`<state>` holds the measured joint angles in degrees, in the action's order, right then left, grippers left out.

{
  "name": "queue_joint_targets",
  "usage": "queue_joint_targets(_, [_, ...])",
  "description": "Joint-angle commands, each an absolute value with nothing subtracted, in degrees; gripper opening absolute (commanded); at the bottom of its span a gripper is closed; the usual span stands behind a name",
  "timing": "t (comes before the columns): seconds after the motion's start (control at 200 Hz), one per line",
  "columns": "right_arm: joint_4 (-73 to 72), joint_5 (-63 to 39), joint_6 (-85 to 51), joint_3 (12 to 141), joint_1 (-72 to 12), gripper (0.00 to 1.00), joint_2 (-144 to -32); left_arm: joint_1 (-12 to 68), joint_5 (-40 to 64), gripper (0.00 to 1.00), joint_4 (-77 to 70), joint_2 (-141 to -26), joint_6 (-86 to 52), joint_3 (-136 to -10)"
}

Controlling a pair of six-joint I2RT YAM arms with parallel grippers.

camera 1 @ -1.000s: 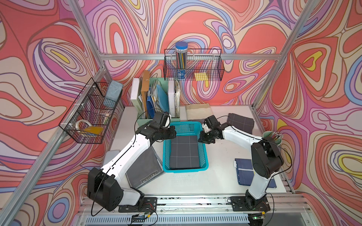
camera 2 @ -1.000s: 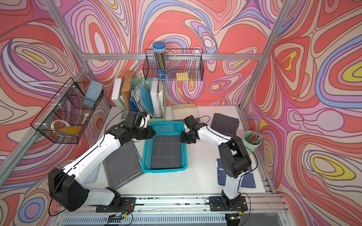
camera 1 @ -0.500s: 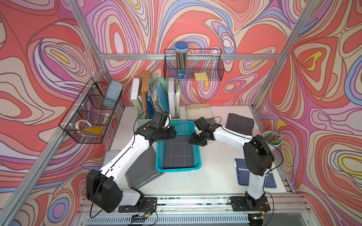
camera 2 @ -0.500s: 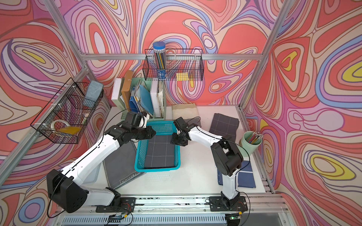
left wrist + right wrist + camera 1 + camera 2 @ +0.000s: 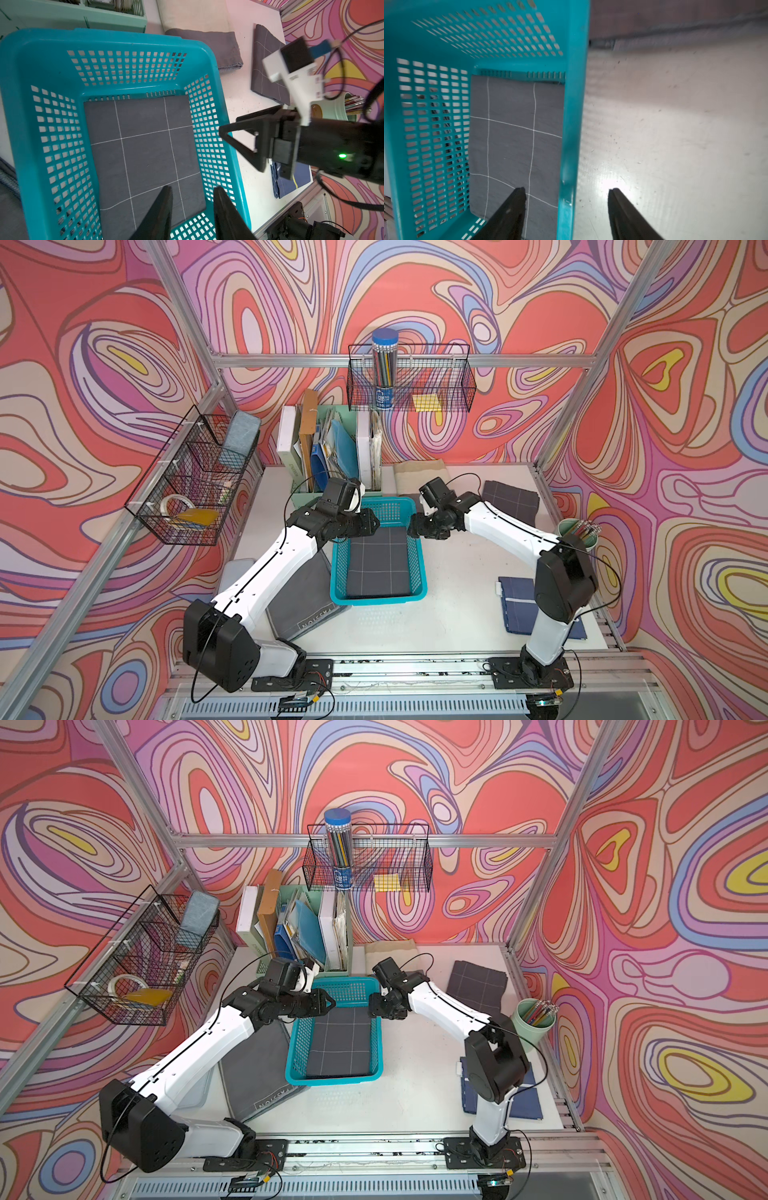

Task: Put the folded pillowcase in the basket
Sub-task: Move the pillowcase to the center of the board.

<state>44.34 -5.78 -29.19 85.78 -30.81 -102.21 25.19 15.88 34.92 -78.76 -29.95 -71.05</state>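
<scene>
- Left jaws: apart, nothing between them. They hang over the far-left part of the pillowcase (image 5: 145, 145), well above the basket (image 5: 52, 52).
- Right jaws: wide apart, straddling the basket's right wall at its far end. One finger is inside above the cloth, the other outside above the tabletop (image 5: 675, 124). No contact that I can make out.
- Pillowcase: dark grey with white grid lines, lying flat on the basket floor and nearly filling it. The placement looks done.
- My reading: with both pairs open, the cloth needs no grip now. The next move is to lift clear without snagging the rim.
- Basket: mid-tabletop, long side running near to far, with a grey cloth (image 5: 303, 605) at its near-left corner.
- Tabletop: white and scuffed. A second gridded cloth (image 5: 511, 499) lies far right, a blue cloth (image 5: 515, 601) near right, and a pencil cup (image 5: 577, 531) at the right edge.
- Room: swirl-patterned walls on a metal frame, a file rack (image 5: 332, 448) at the far side, and wire baskets (image 5: 409, 381) hung up.
</scene>
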Motion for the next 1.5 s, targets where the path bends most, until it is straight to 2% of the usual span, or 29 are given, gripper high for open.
queue_joint_targets(0.0, [46.4, -0.8, -24.2, 87.0, -19.1, 0.42, -100.4, 25.1, 16.6, 0.38, 35.1, -78.0, -29.1, -72.5])
queue_joint_targets(0.04, [45.6, 0.6, -24.0, 86.9, -15.2, 0.11, -101.1, 25.1, 16.8, 0.36, 34.9, -78.0, -29.2, -72.4])
queue_joint_targets(0.06, [45.5, 1.3, -24.0, 87.1, -13.5, 0.00, -102.6, 25.1, 16.8, 0.35, 34.7, -77.9, -29.1, -72.3])
queue_joint_targets(0.185, [44.4, 1.8, -23.7, 90.8, -7.4, 0.00, -111.4, 25.1, 17.0, 0.27, 34.3, -77.8, -29.5, -71.9])
queue_joint_targets(0.295, [45.3, 4.0, -23.4, 95.5, -5.6, 0.00, -119.2, 25.1, 16.7, 0.31, 34.7, -77.8, -29.5, -71.8])
queue_joint_targets(0.441, [41.5, 3.9, -23.9, 95.8, -3.5, 0.00, -122.6, 25.1, 17.4, 0.33, 35.2, -78.4, -28.6, -72.2])
queue_joint_targets(0.676, [38.3, 2.6, -22.6, 89.5, -2.5, 0.00, -115.0, 25.1, 18.1, 0.33, 34.0, -79.5, -28.2, -72.3])
queue_joint_targets(0.731, [38.5, 4.9, -23.1, 89.0, -2.5, 0.00, -114.2, 25.1, 18.5, 0.33, 33.4, -80.1, -28.3, -72.3])
queue_joint_targets(1.006, [43.7, 8.4, -25.4, 94.7, -0.3, 0.00, -123.7, 25.1, 22.6, 0.33, 32.5, -85.8, -29.3, -75.4])
queue_joint_targets(1.217, [40.3, 4.9, -28.2, 85.3, -0.7, 0.00, -119.6, 25.2, 26.8, 0.34, 31.7, -87.6, -30.9, -77.8])
queue_joint_targets(1.367, [40.8, 1.1, -26.8, 81.4, -4.5, 0.00, -117.6, 26.4, 28.8, 0.35, 31.9, -90.2, -31.5, -80.1])
queue_joint_targets(1.492, [40.4, -2.0, -28.6, 75.9, -11.6, 0.00, -113.1, 29.4, 28.5, 0.36, 33.7, -93.4, -31.3, -83.2])
